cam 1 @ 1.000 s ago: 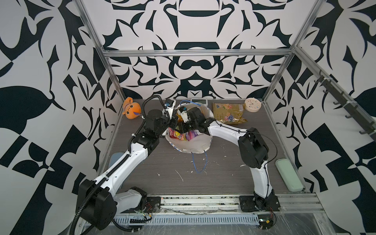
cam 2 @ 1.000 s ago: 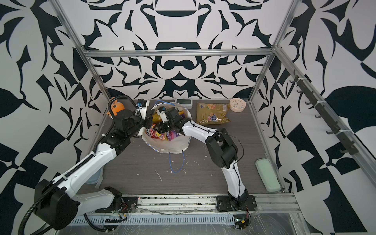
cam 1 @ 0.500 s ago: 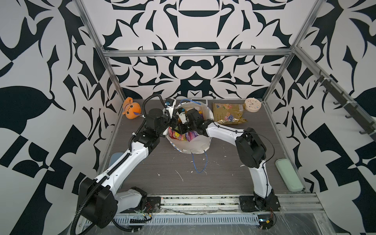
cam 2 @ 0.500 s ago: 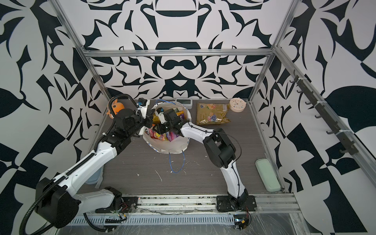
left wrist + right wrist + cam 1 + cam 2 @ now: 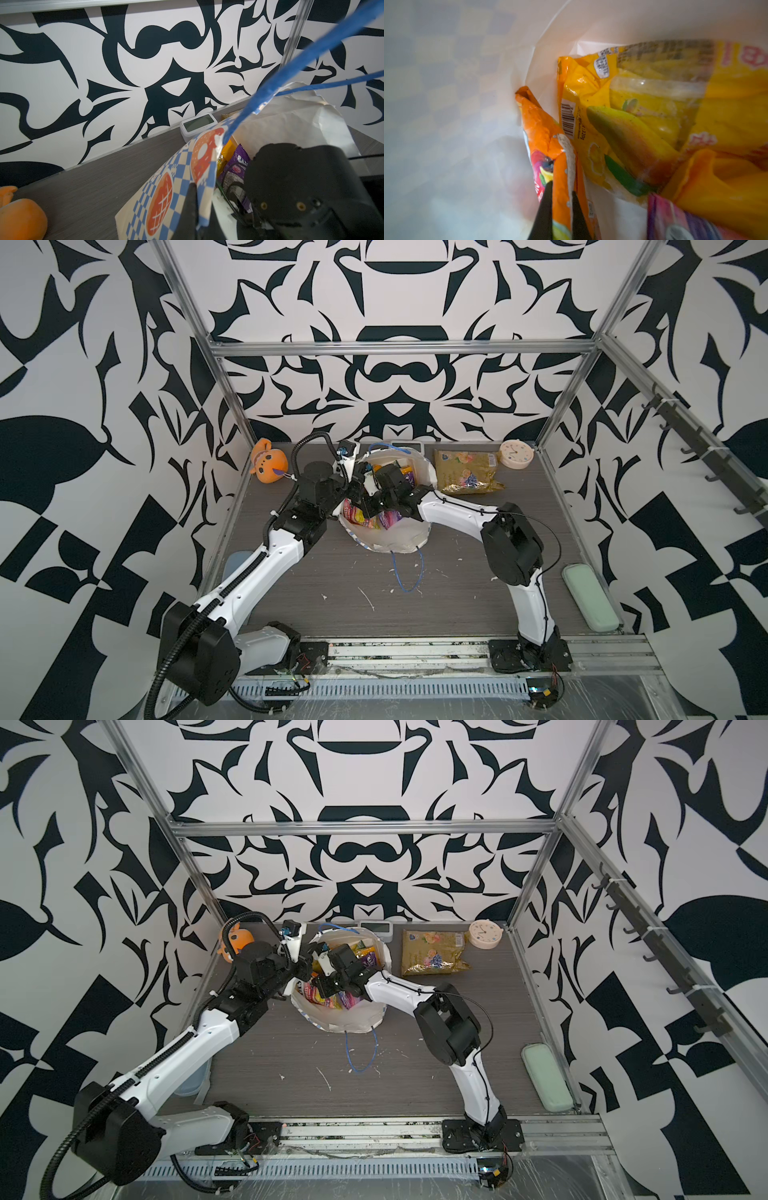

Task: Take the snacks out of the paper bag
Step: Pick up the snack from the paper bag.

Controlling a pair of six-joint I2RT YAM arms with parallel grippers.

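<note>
The paper bag stands at the back middle of the table, its mouth open upward. My left gripper is shut on the bag's checkered rim. My right gripper reaches down inside the bag and is shut on the edge of an orange snack packet. Beside it lie a yellow packet and a purple-pink one. Red-pink packets show in the bag's mouth in both top views. A large gold packet lies on the table to the right of the bag.
An orange plush toy sits at the back left, and a round cream clock at the back right. A small white display stands behind the bag. The bag's blue cord handle trails forward. A mint-green case lies by the right edge.
My right gripper has closed from half open onto the orange packet and shifted slightly left inside the bag. The left gripper has kept its hold on the rim.
</note>
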